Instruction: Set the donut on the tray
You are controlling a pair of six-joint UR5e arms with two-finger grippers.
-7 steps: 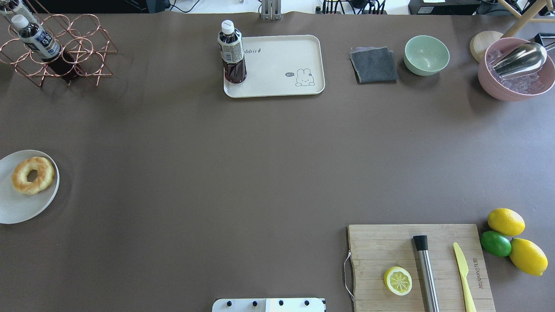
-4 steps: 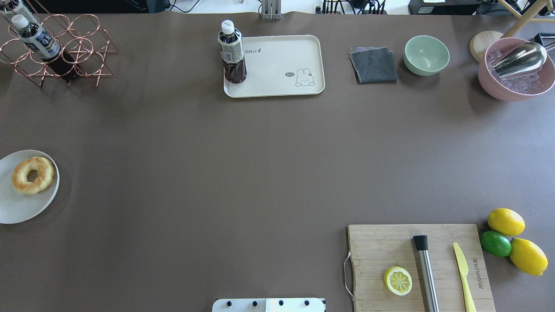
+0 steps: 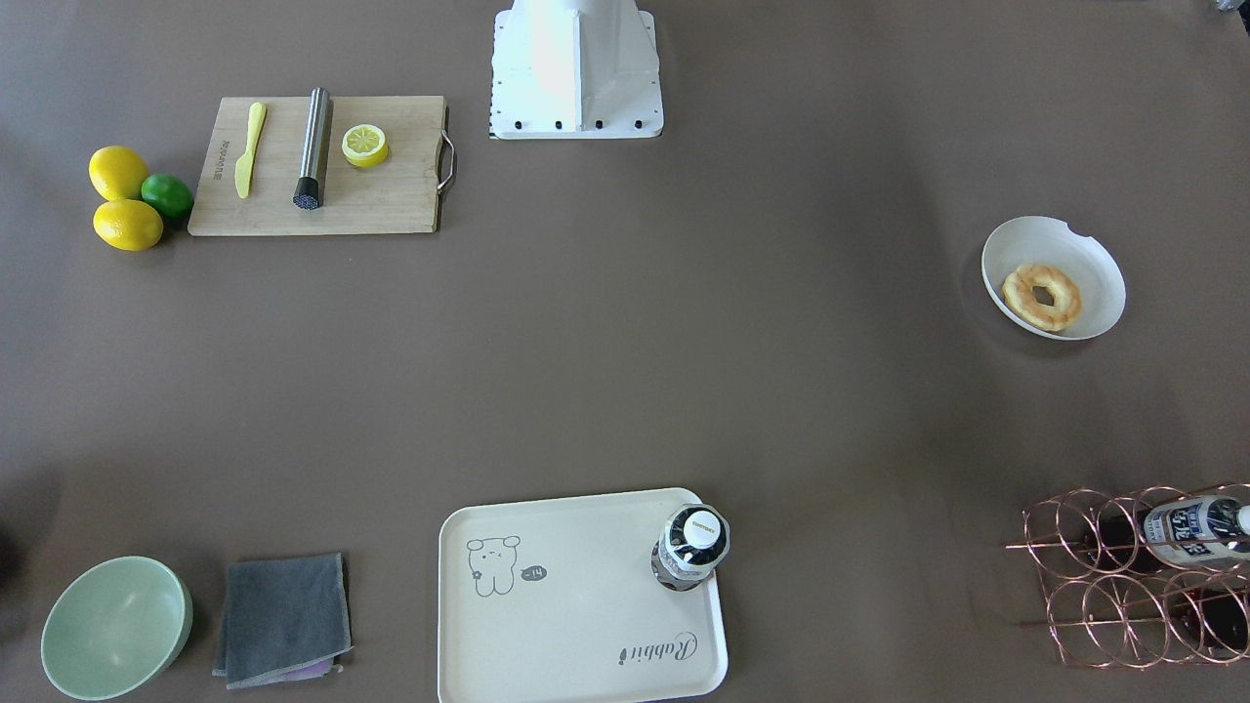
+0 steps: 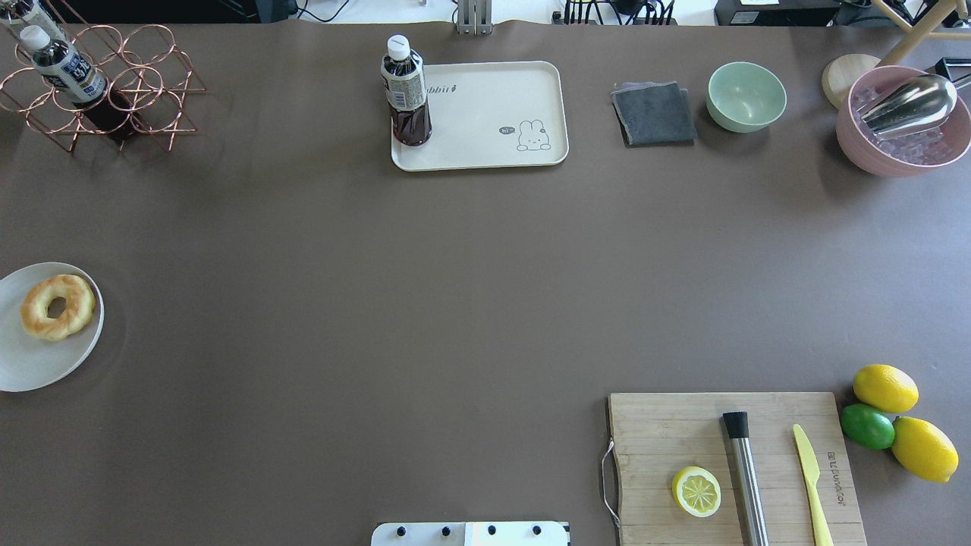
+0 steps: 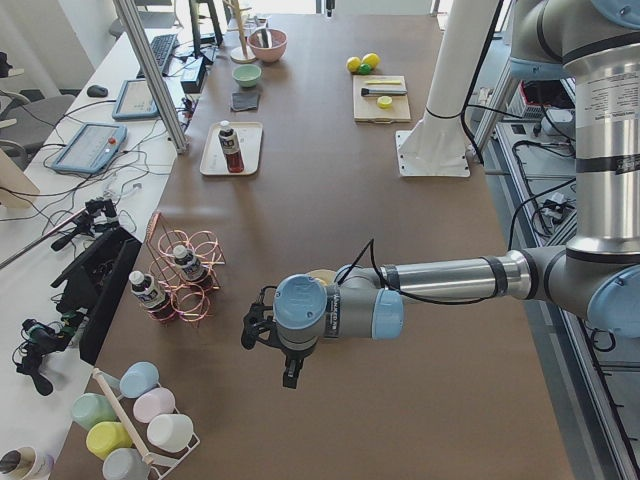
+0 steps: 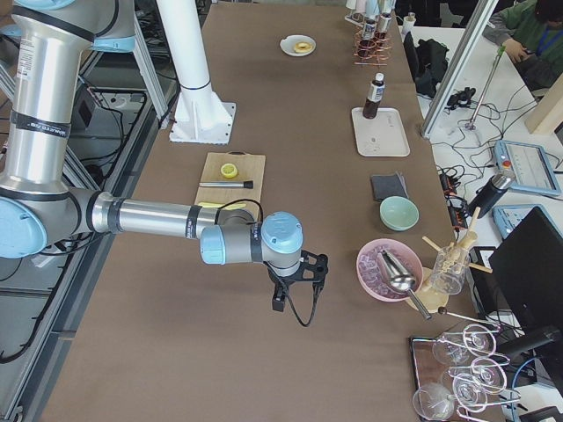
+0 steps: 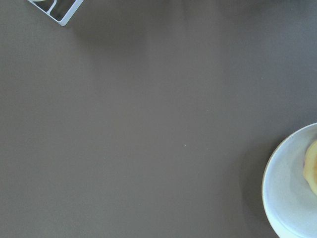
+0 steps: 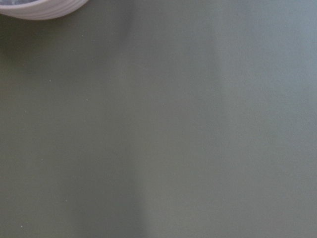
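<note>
Nearby, the donut (image 4: 57, 306) rests on a plate (image 4: 34, 368) close to the left gripper (image 5: 268, 345); its jaws are open.

Golden-brown donut (image 4: 57, 306), white plate (image 4: 34, 364), cream tray (image 4: 485, 114) with grey animal drawing.

Smooth plastic tray (image 4: 485, 121) — wooden cutting board (image 4: 660, 432)

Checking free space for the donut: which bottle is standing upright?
The bottle on the tray's corner; the others lie slanted in the copper rack.
</note>
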